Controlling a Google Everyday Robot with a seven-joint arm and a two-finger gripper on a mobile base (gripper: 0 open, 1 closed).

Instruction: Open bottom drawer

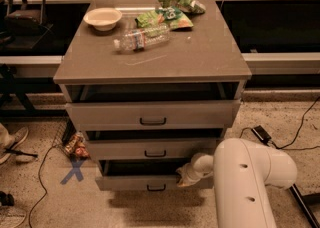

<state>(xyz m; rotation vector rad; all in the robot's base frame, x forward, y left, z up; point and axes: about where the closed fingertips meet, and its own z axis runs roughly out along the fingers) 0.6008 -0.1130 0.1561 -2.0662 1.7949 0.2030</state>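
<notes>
The grey cabinet (pixel 150 62) has three drawers, all pulled out a little. The bottom drawer (pixel 130 182) is the lowest and narrowest, with a small black bar handle (pixel 156 188) at its centre. It stands out past the middle drawer (pixel 150 148), with a dark gap above its front. My white arm (pixel 250 182) reaches in from the lower right. My gripper (pixel 186 175) is at the right end of the bottom drawer's top edge, right of the handle.
On the cabinet top lie a white bowl (pixel 102 18), a plastic bottle (pixel 141 38) and green snack bags (pixel 170 11). A snack bag (pixel 76 145) and a blue X mark (pixel 74 171) are on the floor at the left. Cables (pixel 280 137) lie at the right.
</notes>
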